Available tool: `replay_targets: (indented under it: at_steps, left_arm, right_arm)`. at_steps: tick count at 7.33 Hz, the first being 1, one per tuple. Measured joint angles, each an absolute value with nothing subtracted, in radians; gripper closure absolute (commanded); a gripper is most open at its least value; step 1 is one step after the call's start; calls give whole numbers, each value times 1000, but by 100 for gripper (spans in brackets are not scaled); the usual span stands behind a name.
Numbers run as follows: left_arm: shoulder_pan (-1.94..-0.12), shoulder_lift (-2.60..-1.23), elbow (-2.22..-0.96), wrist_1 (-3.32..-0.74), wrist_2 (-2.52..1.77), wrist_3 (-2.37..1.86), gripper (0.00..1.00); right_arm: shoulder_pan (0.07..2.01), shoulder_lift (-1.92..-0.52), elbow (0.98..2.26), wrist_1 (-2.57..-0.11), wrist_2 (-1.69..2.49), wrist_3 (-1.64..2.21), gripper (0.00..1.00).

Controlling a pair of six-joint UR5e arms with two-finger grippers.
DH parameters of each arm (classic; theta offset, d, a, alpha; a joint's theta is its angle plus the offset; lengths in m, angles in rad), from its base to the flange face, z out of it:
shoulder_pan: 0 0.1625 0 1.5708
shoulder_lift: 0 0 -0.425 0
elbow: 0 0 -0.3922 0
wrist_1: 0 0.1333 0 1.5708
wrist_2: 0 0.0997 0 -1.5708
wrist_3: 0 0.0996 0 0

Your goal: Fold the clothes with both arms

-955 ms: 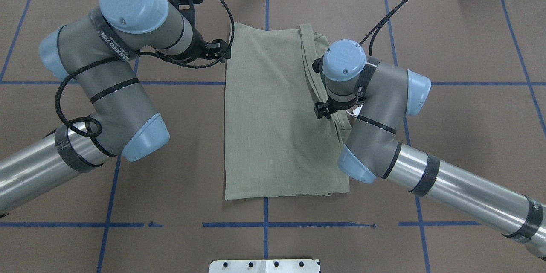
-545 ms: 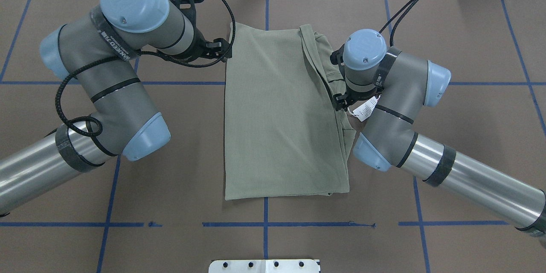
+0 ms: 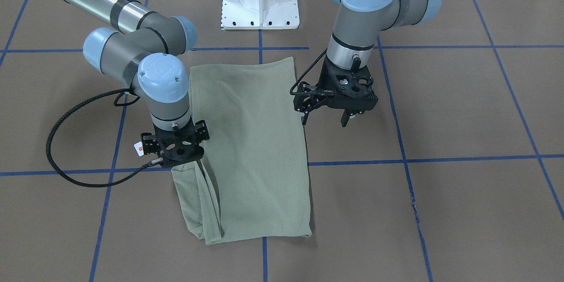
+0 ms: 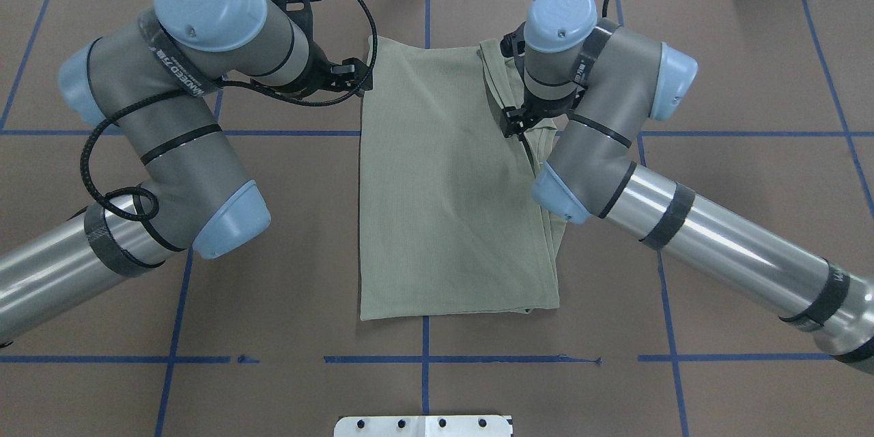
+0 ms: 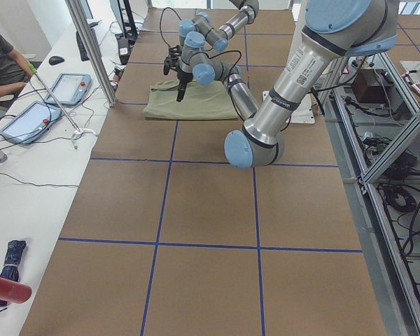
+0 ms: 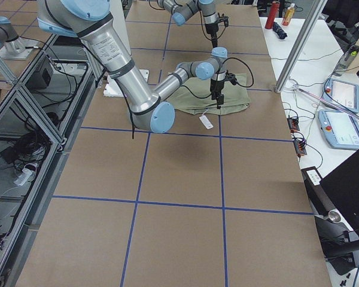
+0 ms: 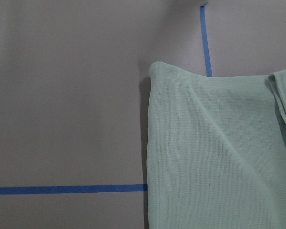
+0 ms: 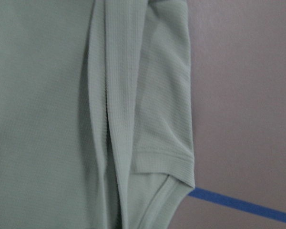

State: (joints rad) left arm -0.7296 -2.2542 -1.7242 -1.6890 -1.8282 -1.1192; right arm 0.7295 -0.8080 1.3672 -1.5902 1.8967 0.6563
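The green shirt [image 4: 444, 205] lies flat near the middle of the brown table [image 4: 751, 48], folded into a narrow rectangle. Its long axis runs straight away from the robot. Stacked folds and a sleeve cuff [image 8: 167, 162] lie along the side toward the right arm [image 4: 717, 239]; which end holds the collar cannot be told. The overhead view hides most of both tools. The front-facing view shows the left gripper [image 3: 324, 120] with fingers spread wide and nothing between them, hanging just off the shirt's long edge. The right gripper [image 3: 180, 156] stands over the folded side, but whether it pinches cloth cannot be told. The white hang tag [image 6: 205, 122] shows on the table just beside the shirt in the right side view, while overhead the right arm covers it. The left wrist camera sees one shirt corner [image 7: 155, 71] near a blue tape line [image 7: 205, 38].
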Motion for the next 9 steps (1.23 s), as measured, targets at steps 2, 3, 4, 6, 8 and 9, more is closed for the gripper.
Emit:
replay_targets:
  at_steps: [2, 3, 4, 6, 8, 9]
  left_arm:
    - [-734, -2251, -1744, -1691, -1824, -1115, 0]
    - [-735, -2250, -1756, -1692, -1823, -1114, 0]
    - [-736, -2250, -1770, -1692, -1822, -1113, 0]
    - [-736, -2249, -1783, -1692, -1822, -1112, 0]
    - [-736, -2248, -1783, -1692, -1823, -1110, 0]
    - [-736, -2248, -1783, -1692, -1824, -1110, 0]
  right_arm:
    - [742, -709, 1140, -1421, 1897, 654, 0]
    - [750, -677, 1070, -1386, 1896, 651, 0]
    - [756, -657, 1026, -1371, 1895, 646, 0]
    - [766, -641, 990, -1363, 1895, 638, 0]
    - [788, -639, 980, -1362, 1898, 608, 0]
    - [799, -641, 971, -1363, 1900, 588, 0]
